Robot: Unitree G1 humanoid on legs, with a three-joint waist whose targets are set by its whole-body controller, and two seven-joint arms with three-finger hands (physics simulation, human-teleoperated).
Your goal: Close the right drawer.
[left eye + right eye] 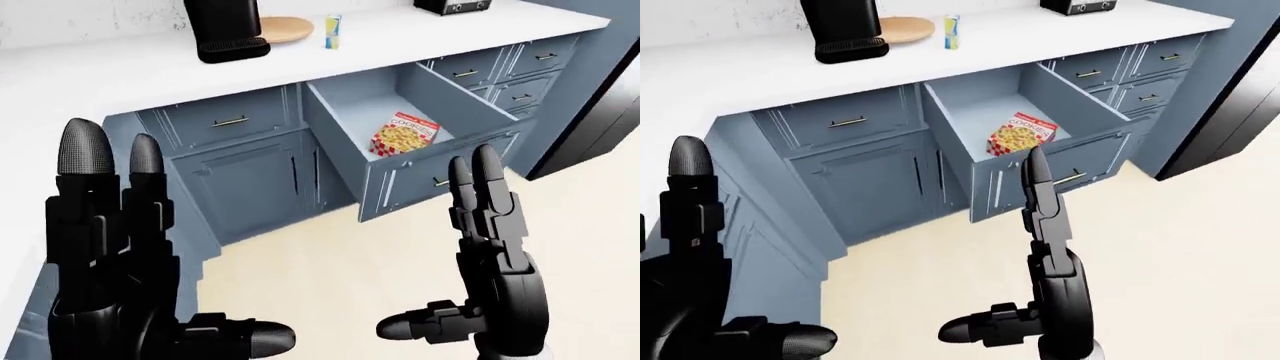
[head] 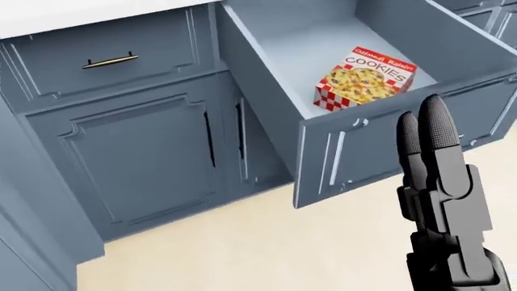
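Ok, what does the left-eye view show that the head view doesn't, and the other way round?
Only the left-eye view shows the white countertop with a black appliance, a wooden plate and a small carton on it, plus the left robot hand, open.

Only the head view shows the cookie box's lettering close enough to read.

Both show the open drawer with the cookie box lying inside, the closed drawer with a brass handle to its left, and the right robot hand, open and short of the drawer front.
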